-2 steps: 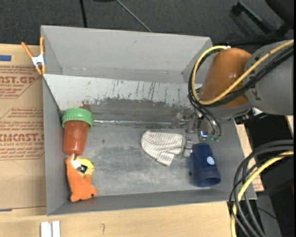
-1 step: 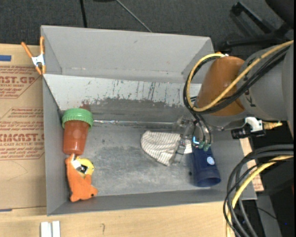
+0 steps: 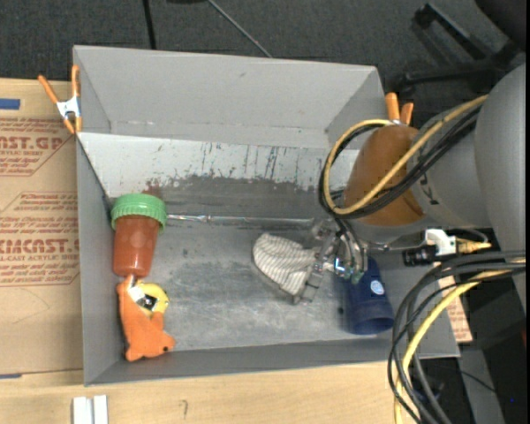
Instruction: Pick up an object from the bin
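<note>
Nearest the lens, the grey arm [image 3: 503, 175] with its orange cover hangs over the right side of the grey metal bin [image 3: 221, 87]. Its gripper [image 3: 318, 276] is down against the right edge of a pale ribbed cloth bundle [image 3: 278, 261] lying right of centre, and whether it is parted or clamped on the cloth cannot be told. A green-lidded orange-red jar [image 3: 134, 237] lies by the left wall, a blue cup [image 3: 364, 303] just right of the gripper, and an orange toy [image 3: 143, 321] beside the jar's base.
</note>
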Robot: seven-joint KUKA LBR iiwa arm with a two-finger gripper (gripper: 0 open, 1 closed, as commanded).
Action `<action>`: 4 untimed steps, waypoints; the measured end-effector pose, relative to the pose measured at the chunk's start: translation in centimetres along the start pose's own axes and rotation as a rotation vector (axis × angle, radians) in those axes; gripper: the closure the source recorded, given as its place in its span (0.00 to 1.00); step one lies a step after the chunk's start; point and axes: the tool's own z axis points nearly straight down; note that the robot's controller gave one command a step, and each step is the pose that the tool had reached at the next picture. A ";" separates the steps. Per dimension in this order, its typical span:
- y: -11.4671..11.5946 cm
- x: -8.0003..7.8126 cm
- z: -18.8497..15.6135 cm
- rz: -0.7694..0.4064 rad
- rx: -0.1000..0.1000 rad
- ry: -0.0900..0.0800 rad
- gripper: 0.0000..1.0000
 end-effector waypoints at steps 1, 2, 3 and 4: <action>0.5 1.0 0.3 -0.008 0.002 0.001 1.00; 0.5 1.0 0.3 -0.008 0.002 0.001 1.00; 0.5 1.1 -0.2 -0.008 0.003 0.007 1.00; 0.5 1.2 -2.0 -0.008 0.003 0.009 1.00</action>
